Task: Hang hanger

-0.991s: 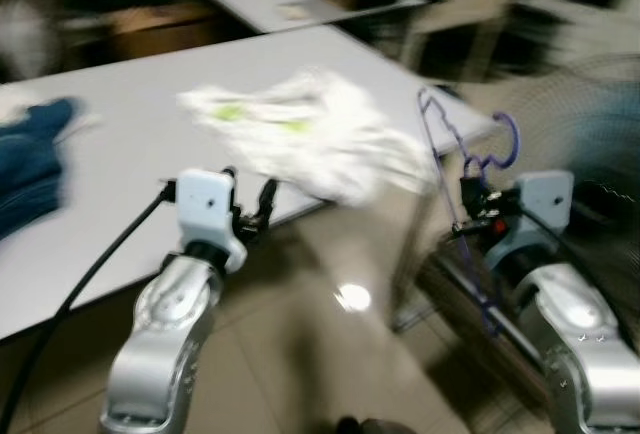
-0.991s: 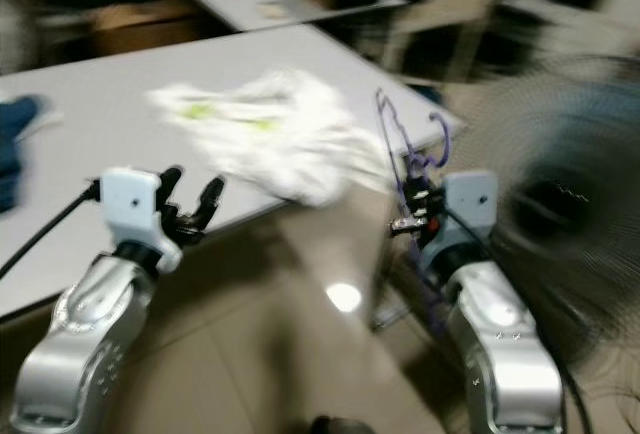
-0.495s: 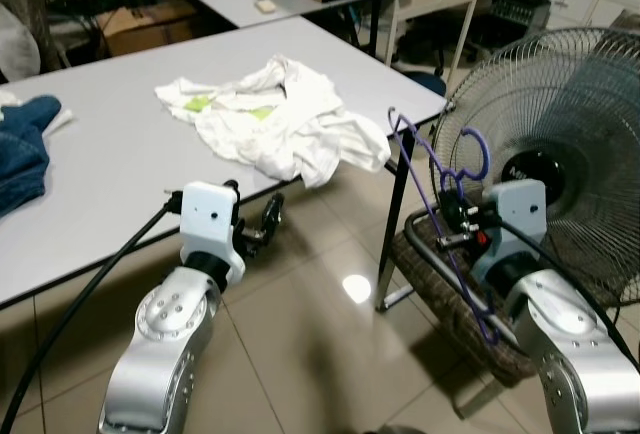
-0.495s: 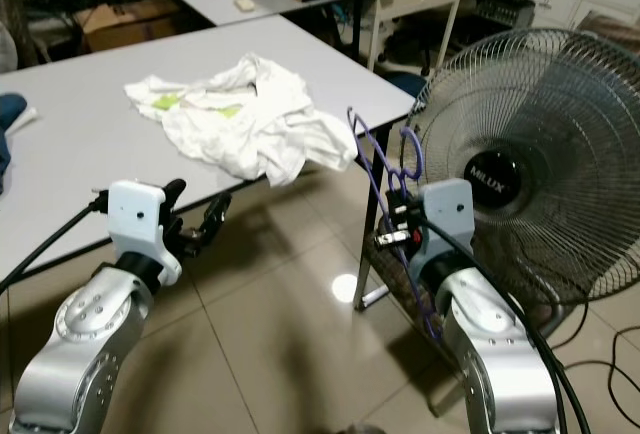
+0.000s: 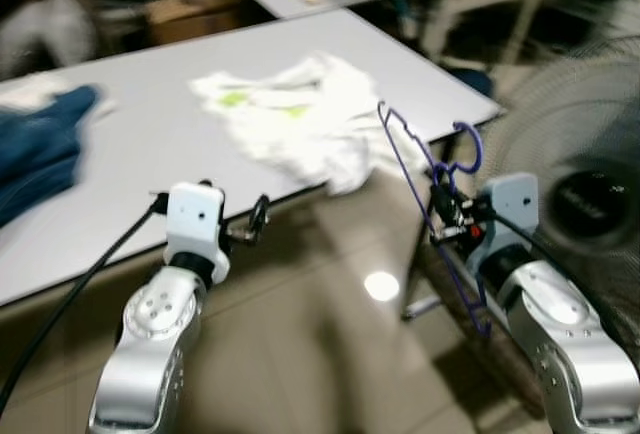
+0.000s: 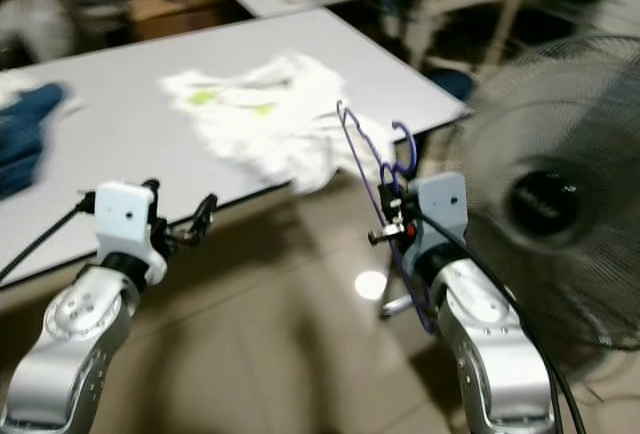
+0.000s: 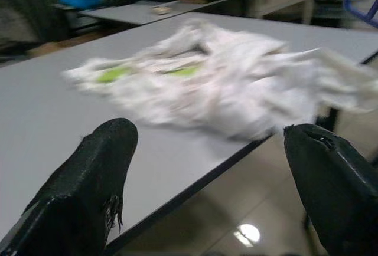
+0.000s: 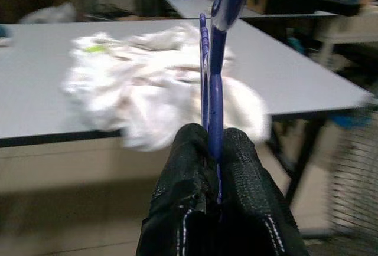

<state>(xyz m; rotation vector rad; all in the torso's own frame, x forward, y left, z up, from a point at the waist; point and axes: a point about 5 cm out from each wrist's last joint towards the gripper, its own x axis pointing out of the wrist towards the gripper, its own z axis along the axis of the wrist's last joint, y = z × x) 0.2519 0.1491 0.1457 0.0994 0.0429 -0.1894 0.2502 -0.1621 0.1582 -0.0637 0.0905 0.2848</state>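
Plainly, right gripper (image 8: 215,150) jaws pinch the purple hanger (image 5: 425,169); left gripper (image 7: 207,191) jaws gape wide, empty.

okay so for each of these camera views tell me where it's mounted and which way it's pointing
Head stereo pair: looks forward and down at the grey table; both silver arms show.
Left wrist: along the open left gripper toward the white garment.
Right wrist: along the right gripper, shut on the purple hanger.
Shared: all see the garment and hanger.
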